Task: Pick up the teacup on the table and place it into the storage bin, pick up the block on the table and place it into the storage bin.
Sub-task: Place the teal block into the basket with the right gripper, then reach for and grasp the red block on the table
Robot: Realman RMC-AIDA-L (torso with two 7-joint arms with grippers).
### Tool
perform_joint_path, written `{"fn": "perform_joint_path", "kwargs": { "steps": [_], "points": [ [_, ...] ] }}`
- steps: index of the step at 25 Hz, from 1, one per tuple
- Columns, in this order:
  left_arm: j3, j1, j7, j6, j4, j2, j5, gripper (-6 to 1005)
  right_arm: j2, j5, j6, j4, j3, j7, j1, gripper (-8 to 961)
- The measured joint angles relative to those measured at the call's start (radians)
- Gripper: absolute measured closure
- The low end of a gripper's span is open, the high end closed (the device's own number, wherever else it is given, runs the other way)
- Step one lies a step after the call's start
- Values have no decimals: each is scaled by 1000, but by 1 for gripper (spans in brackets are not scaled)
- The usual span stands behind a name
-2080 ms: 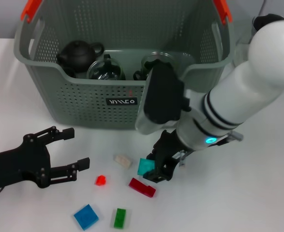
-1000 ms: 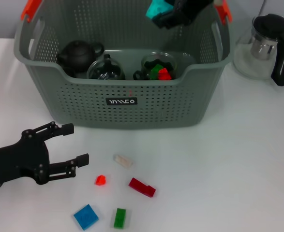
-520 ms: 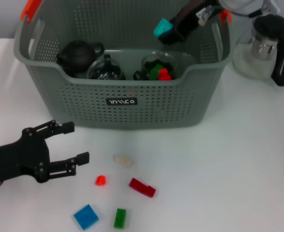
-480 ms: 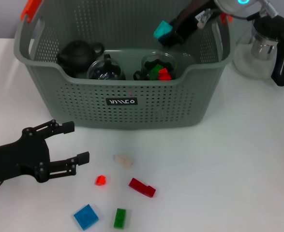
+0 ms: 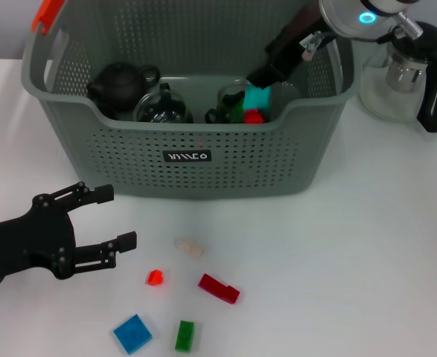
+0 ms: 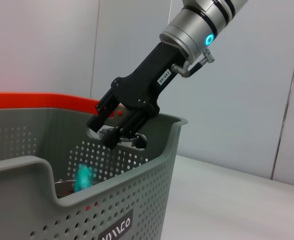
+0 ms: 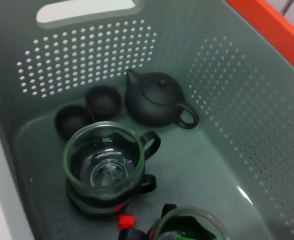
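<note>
The grey-green storage bin (image 5: 114, 160) stands at the back of the table. My right gripper (image 5: 266, 71) hangs open inside its right end. A teal block (image 5: 257, 97) is loose just below it, over a glass cup (image 5: 237, 100) holding red and green blocks; in the left wrist view the block (image 6: 84, 176) is a blur under the gripper (image 6: 117, 131). Two small dark teacups (image 7: 102, 100) lie in the bin beside a black teapot (image 7: 157, 97). My left gripper (image 5: 117, 218) hangs open and empty above the table at the front left.
Loose blocks lie on the table in front of the bin: cream (image 5: 190, 248), small red (image 5: 155, 277), dark red (image 5: 219, 288), blue (image 5: 132, 333), green (image 5: 184, 335). A glass kettle with a black handle (image 5: 412, 71) stands right of the bin. Stacked glass cups (image 7: 104, 160) sit in the bin.
My right gripper carried the teal block from the table up over the bin, then let it go; the block now drops toward the glass cup. The left arm has barely moved.
</note>
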Motion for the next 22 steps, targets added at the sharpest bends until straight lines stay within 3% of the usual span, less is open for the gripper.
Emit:
{"fn": "perform_joint_path", "kwargs": {
  "steps": [5, 9, 16, 22],
  "points": [
    [0, 0, 0, 2, 0, 0, 1, 122, 0, -3, -1, -29, 4, 2, -1, 344],
    [-5, 0, -1, 4, 1, 1, 3, 121, 5, 32, -28, -148, 13, 10, -34, 203],
    [-19, 3, -1, 10, 9, 3, 6, 125, 0, 285, -180, -477, 57, -5, -157, 6],
    [-21, 6, -1, 11, 10, 4, 6, 123, 1, 485, -394, -692, 53, -32, -288, 5]
  ]
}}
